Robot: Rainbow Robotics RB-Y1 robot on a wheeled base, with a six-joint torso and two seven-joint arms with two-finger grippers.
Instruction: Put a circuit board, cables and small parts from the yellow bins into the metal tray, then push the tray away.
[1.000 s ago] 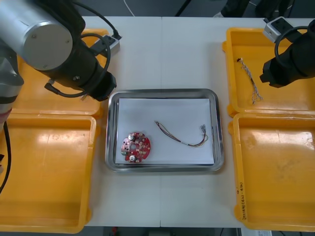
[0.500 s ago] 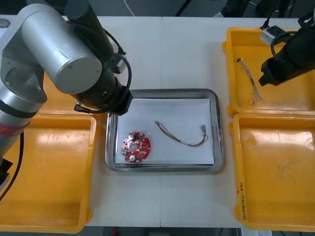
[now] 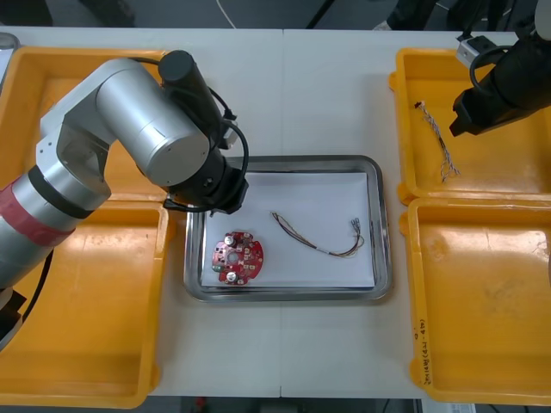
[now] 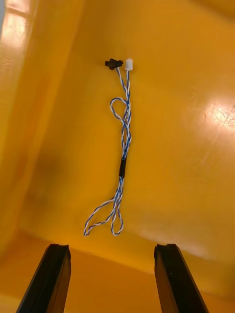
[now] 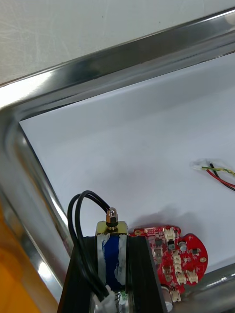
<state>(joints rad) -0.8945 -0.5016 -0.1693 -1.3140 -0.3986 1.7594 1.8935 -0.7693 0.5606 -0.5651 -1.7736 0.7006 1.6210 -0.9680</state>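
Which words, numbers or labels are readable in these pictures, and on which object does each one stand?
Handwritten line on the rim of the near right yellow bin: too small to read with certainty.
Round red circuit board in the metal tray: any print is too small to read.
Small metal part held in the left gripper: no text visible.
No other text is visible.

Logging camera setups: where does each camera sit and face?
Front: overhead, looking steeply down at the metal tray and yellow bins; left arm and right arm show.
Left wrist: on the left arm, facing the tray's corner; left gripper shut on a small metal part with black wires.
Right wrist: on the right arm, facing the far right bin; right gripper open.
Shared: circuit board, front and left wrist; blue and white cable, front and right wrist.
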